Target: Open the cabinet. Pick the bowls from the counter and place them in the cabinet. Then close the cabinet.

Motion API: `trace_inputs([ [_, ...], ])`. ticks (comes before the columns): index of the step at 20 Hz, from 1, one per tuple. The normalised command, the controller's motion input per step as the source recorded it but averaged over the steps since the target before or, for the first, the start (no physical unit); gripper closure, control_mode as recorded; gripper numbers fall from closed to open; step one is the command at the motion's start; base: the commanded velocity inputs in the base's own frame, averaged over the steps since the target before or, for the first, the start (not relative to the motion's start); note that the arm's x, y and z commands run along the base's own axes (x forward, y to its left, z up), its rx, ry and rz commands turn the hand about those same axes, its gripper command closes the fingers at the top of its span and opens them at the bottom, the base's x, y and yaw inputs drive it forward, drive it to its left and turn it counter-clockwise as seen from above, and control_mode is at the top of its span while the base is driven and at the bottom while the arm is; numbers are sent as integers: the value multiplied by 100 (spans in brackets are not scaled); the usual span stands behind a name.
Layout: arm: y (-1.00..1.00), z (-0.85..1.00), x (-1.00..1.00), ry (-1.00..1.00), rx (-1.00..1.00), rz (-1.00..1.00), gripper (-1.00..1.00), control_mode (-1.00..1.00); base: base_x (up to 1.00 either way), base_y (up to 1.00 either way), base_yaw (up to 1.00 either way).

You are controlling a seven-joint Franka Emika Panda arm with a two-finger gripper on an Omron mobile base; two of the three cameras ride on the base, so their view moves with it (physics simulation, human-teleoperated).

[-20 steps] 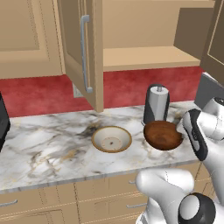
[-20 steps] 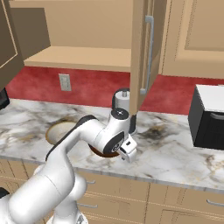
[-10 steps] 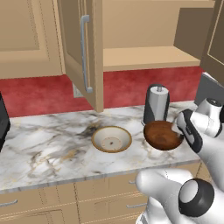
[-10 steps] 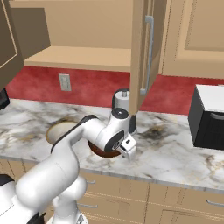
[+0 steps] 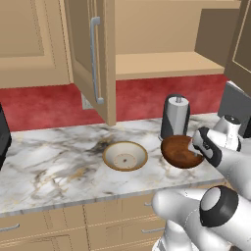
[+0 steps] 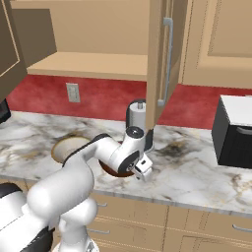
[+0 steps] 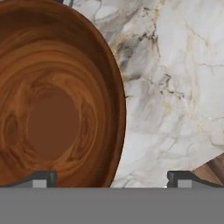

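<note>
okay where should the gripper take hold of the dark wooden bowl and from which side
Pinch the wooden bowl by its thin rim on the side facing the arm, coming down from above. It sits upright and shallow on the counter, and the open gripper already straddles that rim.

On my table (image 5: pixel 54 166) I see two bowls side by side, apart: the cream bowl (image 5: pixel 125 156) to the left, the wooden bowl (image 5: pixel 180 152) to the right. A canister (image 5: pixel 175 116) stands just behind the wooden bowl, against the back wall. The cabinet (image 5: pixel 162 63) hangs above them with both doors swung out, its shelf over the bowls. My pincer (image 7: pixel 112 178) sits at the wooden bowl's right rim, one tip over the bowl, the other over the table.
</note>
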Motion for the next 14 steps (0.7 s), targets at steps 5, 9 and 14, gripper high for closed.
trace_inputs([
  [5,8,-25,18,0,0,0,-100,-100,0,0,0],
  [9,10,-20,24,0,0,0,-100,-100,0,0,0],
  [14,0,-13,13,0,0,0,100,-100,0,0,0],
])
